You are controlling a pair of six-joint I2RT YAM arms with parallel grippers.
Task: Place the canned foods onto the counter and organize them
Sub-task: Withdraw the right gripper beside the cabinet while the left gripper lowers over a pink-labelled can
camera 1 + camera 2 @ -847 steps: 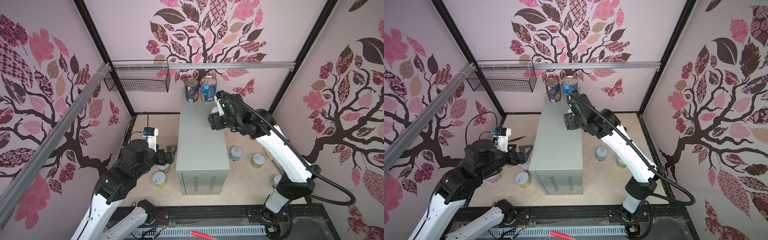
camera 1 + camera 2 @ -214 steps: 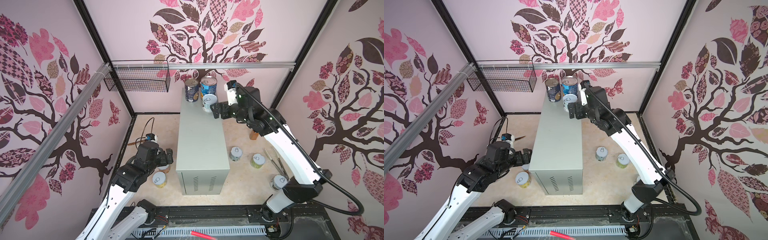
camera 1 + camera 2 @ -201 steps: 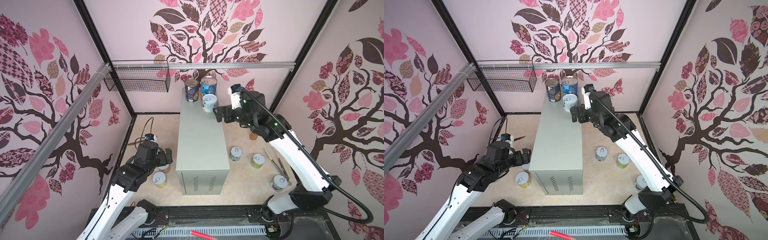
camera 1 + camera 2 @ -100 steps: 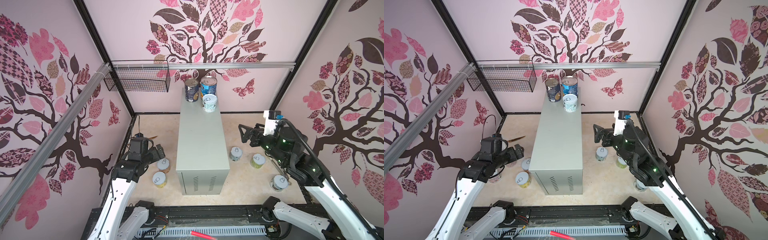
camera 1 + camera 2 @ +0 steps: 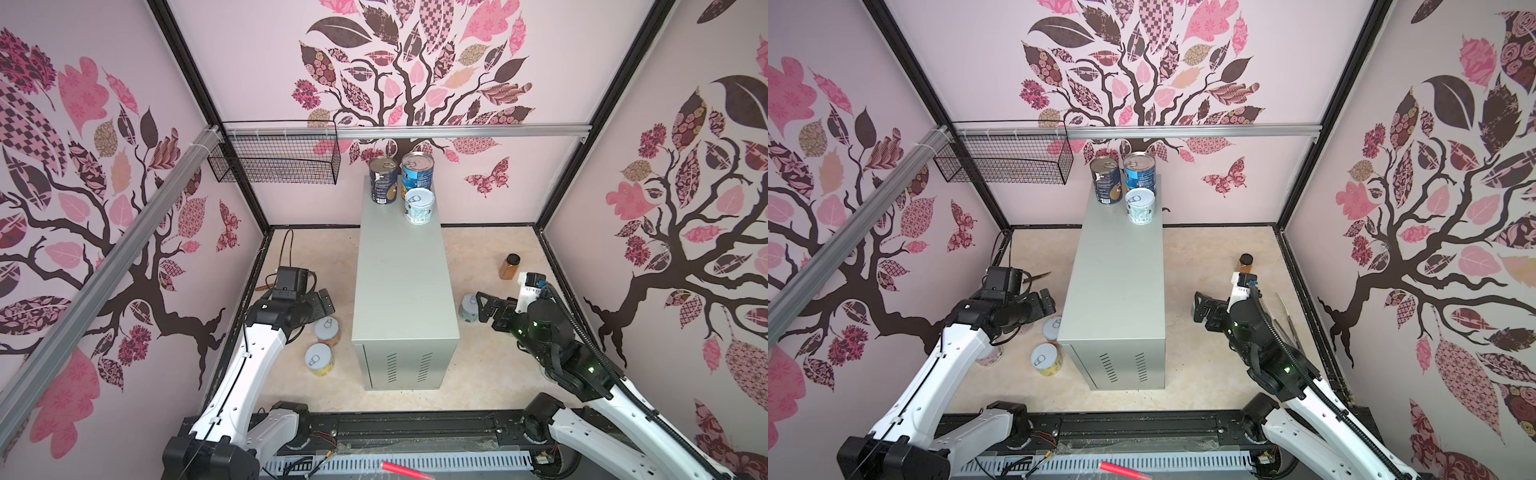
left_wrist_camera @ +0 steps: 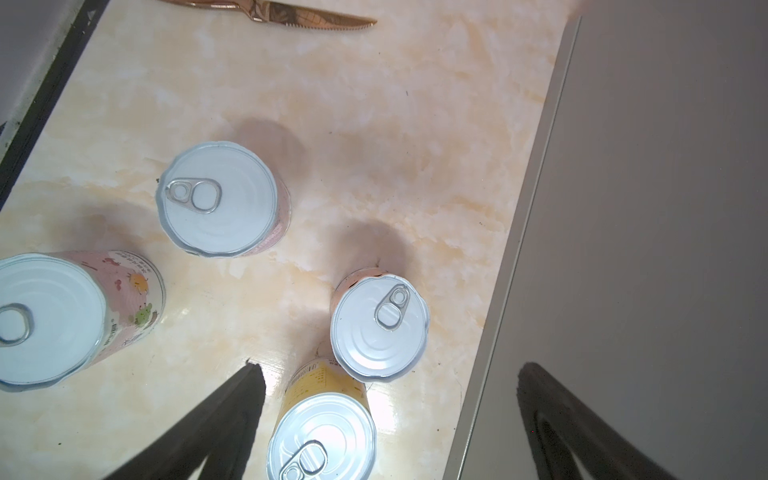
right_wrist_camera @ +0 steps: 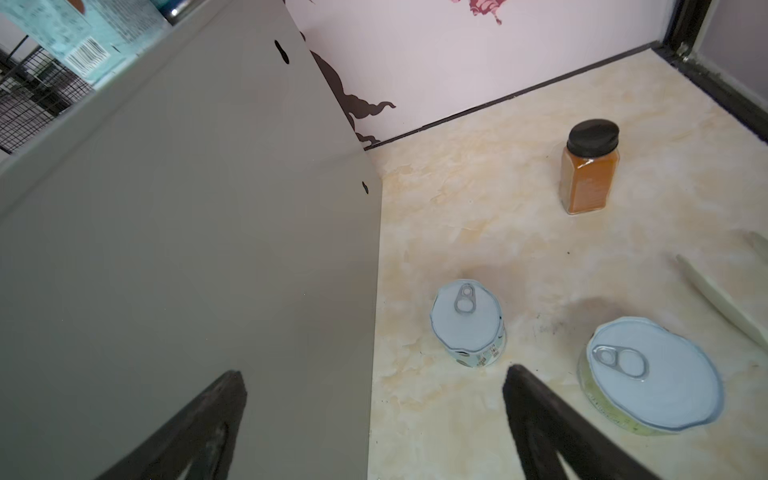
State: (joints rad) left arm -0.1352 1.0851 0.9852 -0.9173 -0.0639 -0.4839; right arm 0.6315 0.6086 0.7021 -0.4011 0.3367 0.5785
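While three cans (image 5: 419, 206) sat atop the cabinet (image 5: 401, 282), left fingers (image 6: 220, 428) and right fingers (image 7: 536, 415) hung spread wide, totally empty, low over the tabletop (image 5: 490, 365).

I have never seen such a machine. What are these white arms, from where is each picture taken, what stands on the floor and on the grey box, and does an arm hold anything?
These are two robot arms, each ending in a two-fingered gripper. Both top views look down from above on the whole scene: the left gripper and the right gripper hang on either side of the grey counter. The other two pictures come from cameras on the wrists, looking past the dark fingers. At the counter's far end stand two tall cans and one short can. The left wrist view shows four short cans on the beige floor and a knife; the right wrist view shows two more short cans and an amber jar. Both grippers are open and hold nothing.
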